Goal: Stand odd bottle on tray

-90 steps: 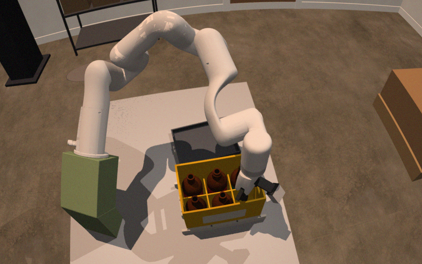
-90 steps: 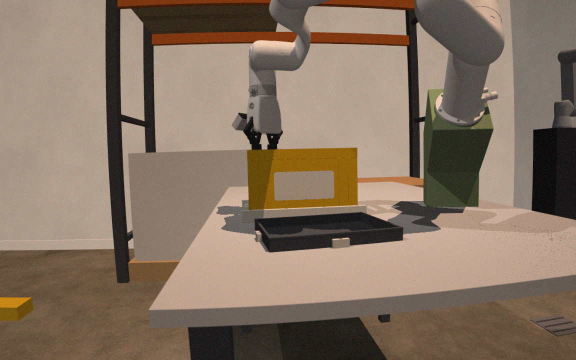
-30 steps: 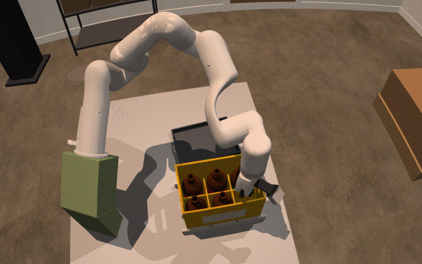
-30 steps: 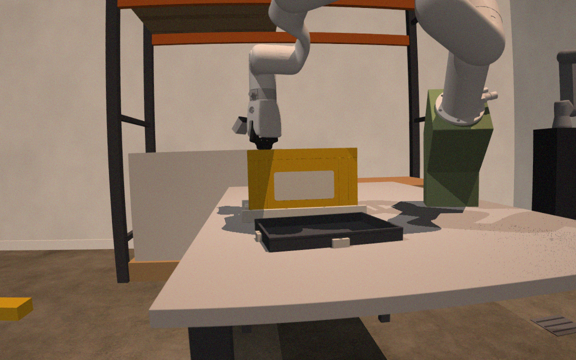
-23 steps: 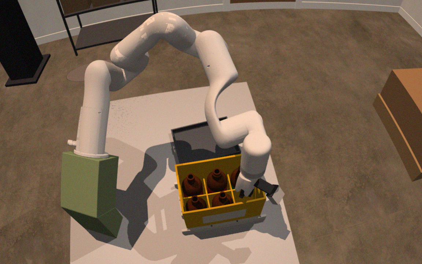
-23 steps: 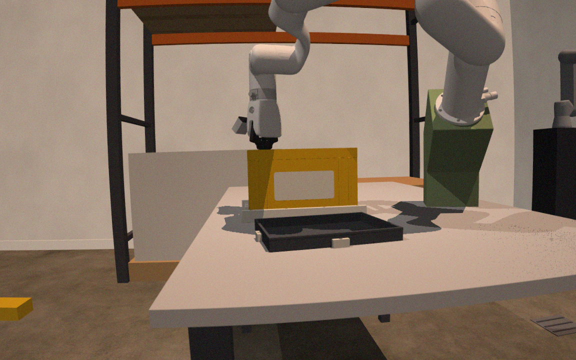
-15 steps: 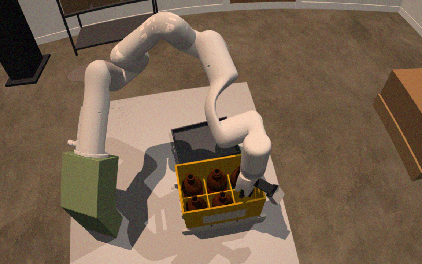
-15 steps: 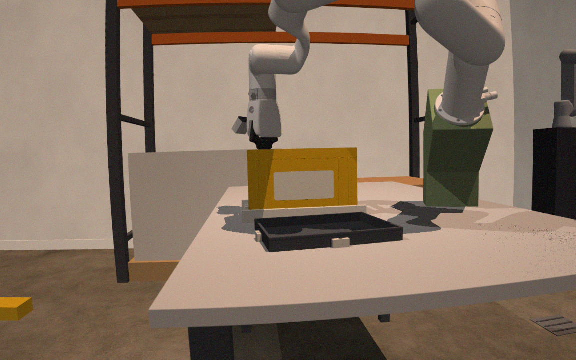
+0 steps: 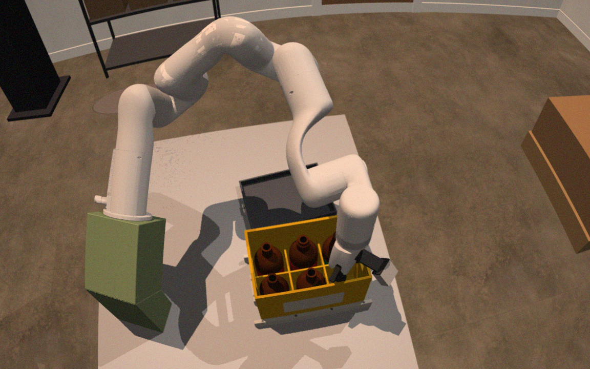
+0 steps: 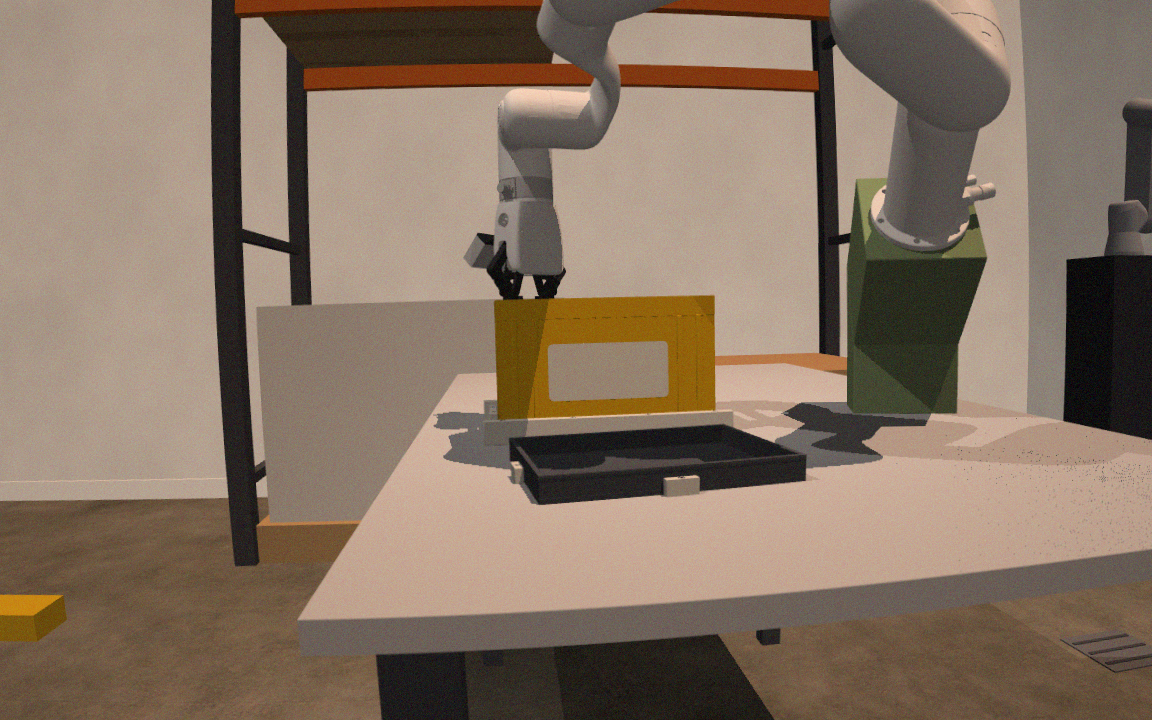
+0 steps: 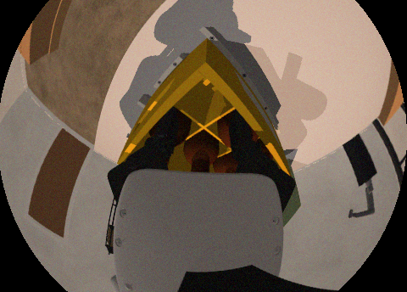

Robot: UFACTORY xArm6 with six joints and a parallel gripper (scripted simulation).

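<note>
A: Where was the gripper [image 9: 339, 271]?

B: Over the crate [image 9: 307, 310], at its right end, part-open, holding nothing. Probably gauging necks.

A: Bottles [image 9: 268, 259]?

B: Upright in their cells; the odd one wasn't picked out yet. Tray [image 10: 657, 468] just beside, no bottle on it.

My table [image 10: 741, 555] is a pale beige slab with a square-cut near edge in the exterior view. Three things rest directly on it: my green pedestal [image 9: 123, 261] at one side, the yellow crate [image 9: 315, 300] on its pale base strip, and the dark tray [image 10: 661, 474], which lies flat just beside the crate. Shadows fall across the top around them.
</note>
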